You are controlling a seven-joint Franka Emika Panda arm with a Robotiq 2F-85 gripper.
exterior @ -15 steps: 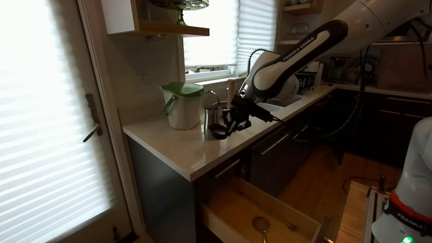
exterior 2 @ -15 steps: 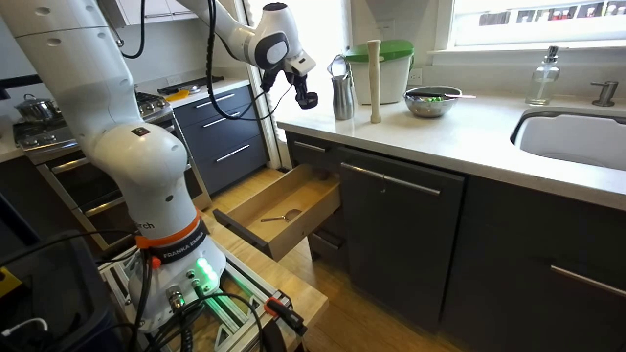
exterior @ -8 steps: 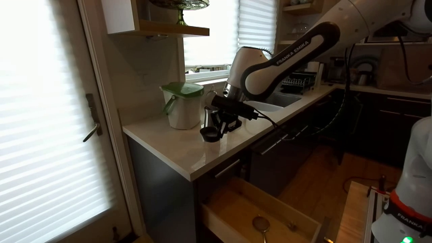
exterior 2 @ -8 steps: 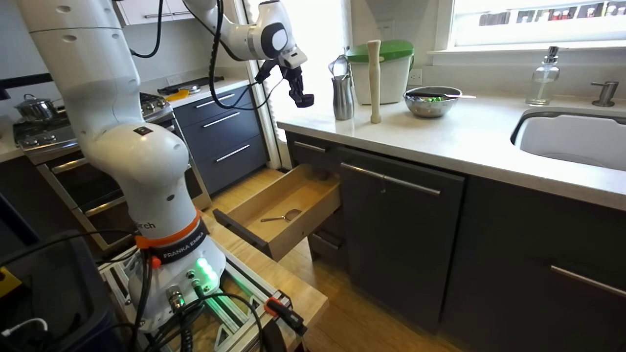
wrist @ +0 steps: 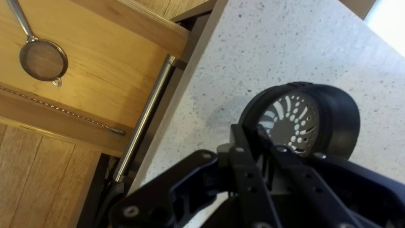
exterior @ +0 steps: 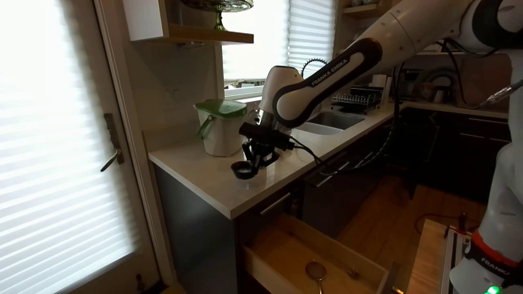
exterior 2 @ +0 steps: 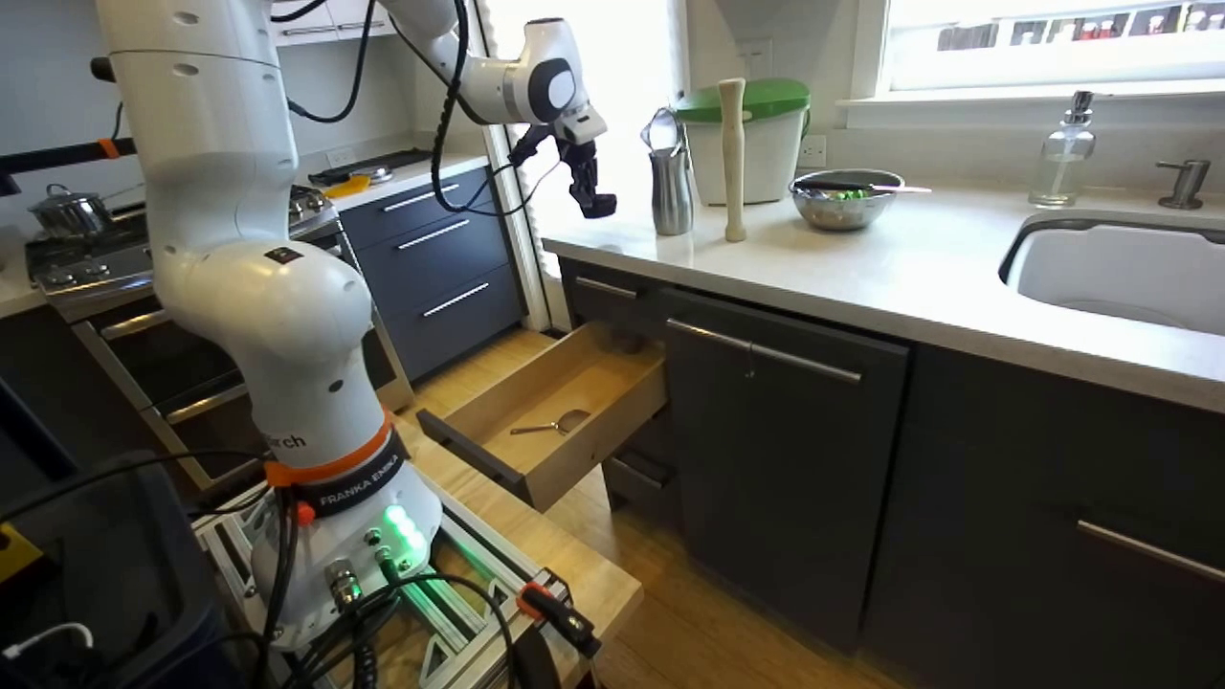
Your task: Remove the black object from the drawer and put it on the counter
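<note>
The black object is a small round cup with a slotted, perforated disc inside; it also shows in an exterior view and in the wrist view. My gripper is shut on its rim, one finger on each side of the wall. In an exterior view my gripper holds it low over the near end of the pale counter. It looks slightly above the surface, but I cannot tell the gap exactly. The drawer is pulled open below the counter, with a light wood inside.
A small strainer and a thin twisted rod lie in the drawer. A white bin with a green lid, a metal cup, a wooden pestle and a steel bowl stand on the counter.
My gripper has moved with the black object toward the counter's near end and lower, away from the metal cup. The grip looks the same. The drawer has not moved.
</note>
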